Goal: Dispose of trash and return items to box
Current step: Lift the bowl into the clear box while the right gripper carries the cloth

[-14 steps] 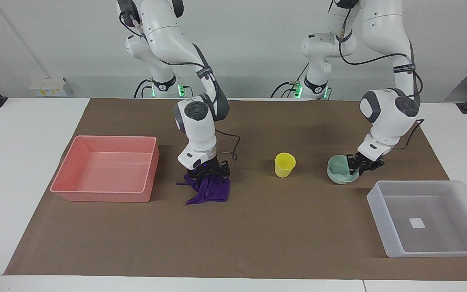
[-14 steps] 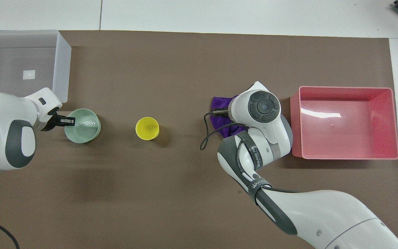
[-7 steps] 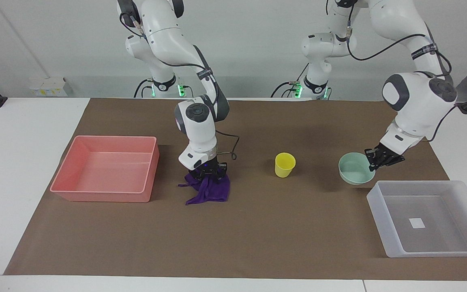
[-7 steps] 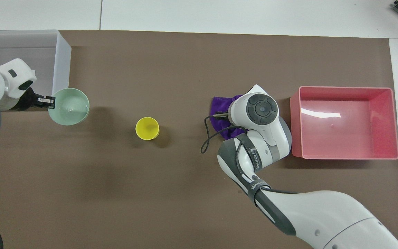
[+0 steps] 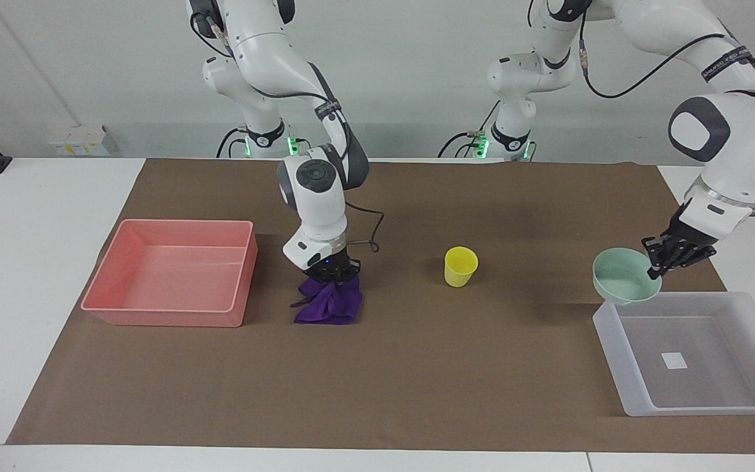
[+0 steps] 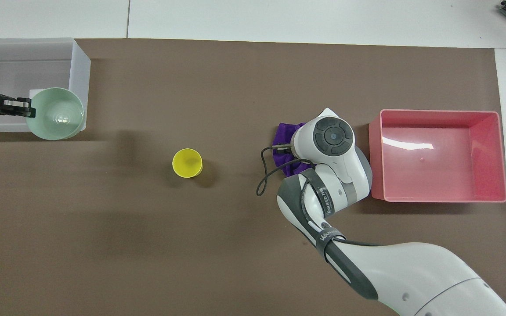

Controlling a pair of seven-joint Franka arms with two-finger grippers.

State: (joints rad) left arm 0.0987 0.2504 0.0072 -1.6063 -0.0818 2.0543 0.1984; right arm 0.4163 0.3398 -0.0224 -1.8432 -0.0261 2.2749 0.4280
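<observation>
My left gripper [image 5: 656,262] is shut on the rim of the mint-green bowl [image 5: 623,283]. It holds the bowl tilted in the air over the edge of the translucent box [image 5: 712,410] that lies farthest from the robots. From overhead, the bowl [image 6: 57,113] overlaps the box's wall [image 6: 79,57], with the left gripper [image 6: 28,109] beside it. My right gripper [image 5: 333,270] is shut on the top of the purple cloth [image 5: 328,303]. The cloth is bunched, and its lower folds rest on the mat. Overhead, the right wrist hides most of the cloth [image 6: 284,134]. The yellow cup [image 5: 461,265] stands upright mid-mat.
A pink tray [image 5: 168,318] sits beside the cloth toward the right arm's end of the table, seen also from overhead as the pink tray [image 6: 444,112]. A brown mat covers the table. The box shows a small white label on its bottom.
The left arm has lifted the bowl off the mat and carried it to the box's edge. The right gripper has shut on the cloth, gathering it into a bunch.
</observation>
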